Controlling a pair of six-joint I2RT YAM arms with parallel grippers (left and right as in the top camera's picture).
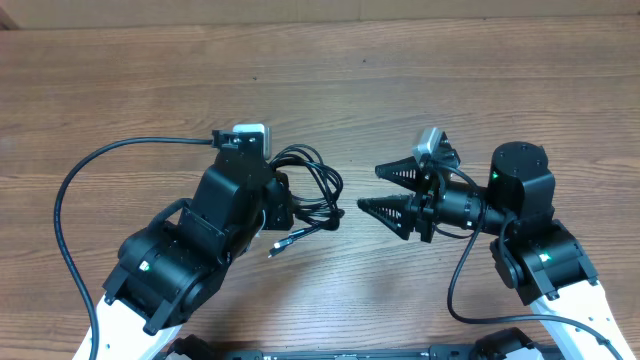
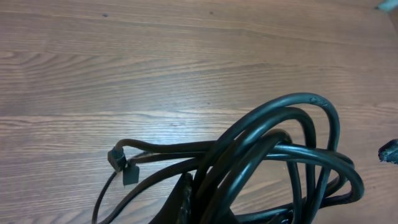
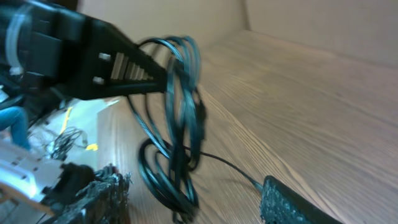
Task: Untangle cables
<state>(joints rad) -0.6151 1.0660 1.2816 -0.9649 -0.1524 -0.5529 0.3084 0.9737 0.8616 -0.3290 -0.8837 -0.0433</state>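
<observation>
The thin black cables (image 1: 310,185), bunched in overlapping loops, hang from the left hand above the brown wood-grain counter (image 1: 120,80). One metal-tipped plug end (image 1: 278,247) trails out of the bundle on the robot's side. The left hand (image 1: 288,205) is clamped together on the bundle's left edge. The right hand (image 1: 385,190) hovers just right of the bundle, fingers apart, touching nothing. To do this well, the right hand should probably take one outer loop rather than the whole mass, then draw it slowly away while the left anchors the rest.
</observation>
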